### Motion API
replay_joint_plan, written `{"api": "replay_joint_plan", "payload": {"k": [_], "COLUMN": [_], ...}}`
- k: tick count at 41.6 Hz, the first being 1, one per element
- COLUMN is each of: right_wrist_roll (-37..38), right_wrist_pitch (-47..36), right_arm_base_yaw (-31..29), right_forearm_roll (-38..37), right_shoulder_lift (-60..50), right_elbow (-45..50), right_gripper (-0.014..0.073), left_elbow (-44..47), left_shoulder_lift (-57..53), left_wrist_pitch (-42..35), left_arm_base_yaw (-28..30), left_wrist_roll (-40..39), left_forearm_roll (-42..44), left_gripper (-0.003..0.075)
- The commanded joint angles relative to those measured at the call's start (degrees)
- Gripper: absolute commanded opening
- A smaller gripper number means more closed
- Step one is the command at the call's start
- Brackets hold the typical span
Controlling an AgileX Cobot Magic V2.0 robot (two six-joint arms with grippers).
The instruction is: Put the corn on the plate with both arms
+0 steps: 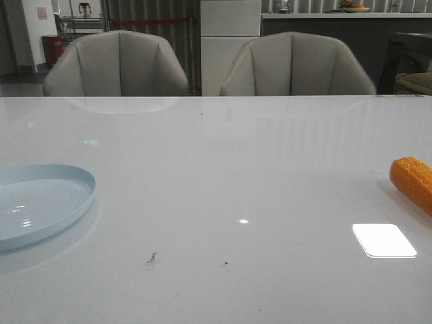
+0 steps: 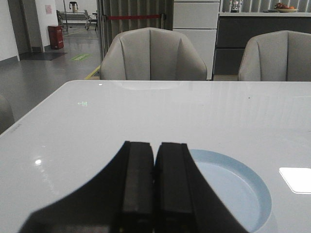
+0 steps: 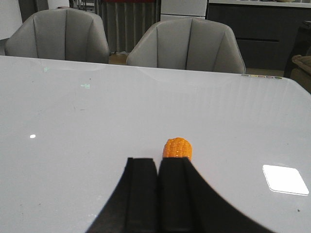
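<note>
Plate sits empty at the left edge of the shiny white table, with the left gripper above it, fingers slightly open, holding nothing. Corn lies far off at the right edge. The right gripper is only slightly open too, so it likely must open wide first, then close around the cob's middle. Two grey chairs wait behind.
</note>
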Motion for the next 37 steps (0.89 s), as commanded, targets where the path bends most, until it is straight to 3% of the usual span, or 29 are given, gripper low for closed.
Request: {"api": "replay_joint_plan", "payload": {"k": [1,29,37], "right_wrist_roll": [-0.1,-0.1,-0.1], "right_wrist_pitch": [-4.9,-4.9,-4.9], "right_arm_base_yaw": [-0.2,-0.2,-0.2], "right_forearm_roll": [0.0,0.0,0.0], "right_shoulder_lift": [-0.9,-0.9,-0.9], "right_elbow": [-1.3,-1.3,-1.3], "right_gripper": [0.0027,0.0027,0.0027], "left_elbow": [2.1,2.1,2.1], "left_shoulder_lift": [-0.9,-0.9,-0.9], "left_wrist_pitch": [-4.2,-4.4,-8.0], "left_arm_base_yaw": [-0.3,-0.3,-0.3], "left_wrist_roll": [-0.2,-0.2,-0.2], "left_forearm_roll": [0.0,0.0,-0.1], "left_gripper": [0.0089,0.0089,0.0089]}}
